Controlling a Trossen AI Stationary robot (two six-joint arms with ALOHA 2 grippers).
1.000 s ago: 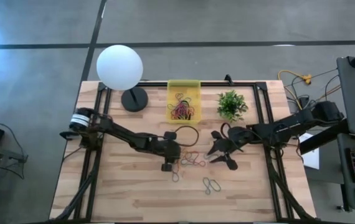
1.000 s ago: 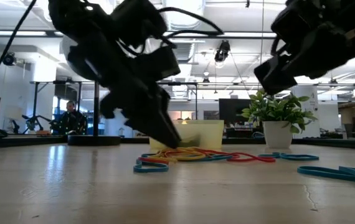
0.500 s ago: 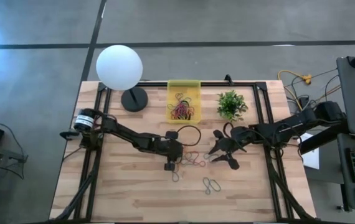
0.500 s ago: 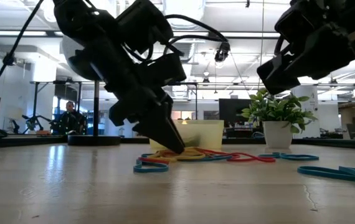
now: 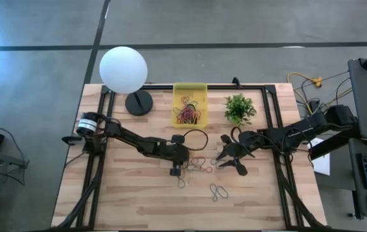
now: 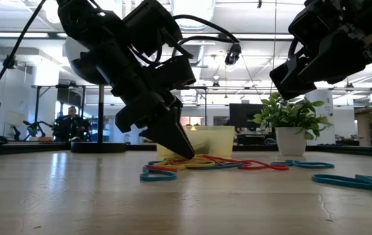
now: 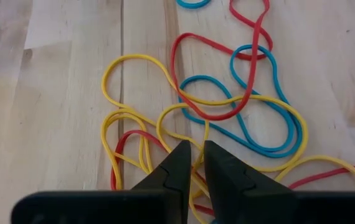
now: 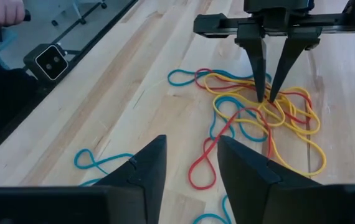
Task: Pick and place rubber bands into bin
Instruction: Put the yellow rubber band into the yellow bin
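Wooden table (image 5: 125, 200) spread wide under me, the yellow bin (image 5: 190, 104) at the far edge between the globe lamp (image 5: 123, 69) and the little plant (image 5: 239, 108), some bands already lying inside it. The loose rubber bands (image 7: 227, 106) sit in a tangle mid-table, yellow, red and blue loops crossing over each other, with a few strays nearer the front edge.

These are light, floppy things with no stiffness at all, and they cling to one another. My read: pinch one strand and its neighbours may trail up with it, so the best hold is on a single raised loop at the heap's edge.

My left arm reaches in from the left side, stretched low, and my left gripper (image 7: 192, 163) points steeply down with its tips on the wood, fingers nearly together around yellow strands in the thick of the pile. Whether the grip is firm I cannot yet say.

My right gripper (image 8: 189, 163) hovers just beside the heap on the other side, fingers apart, holding nothing.
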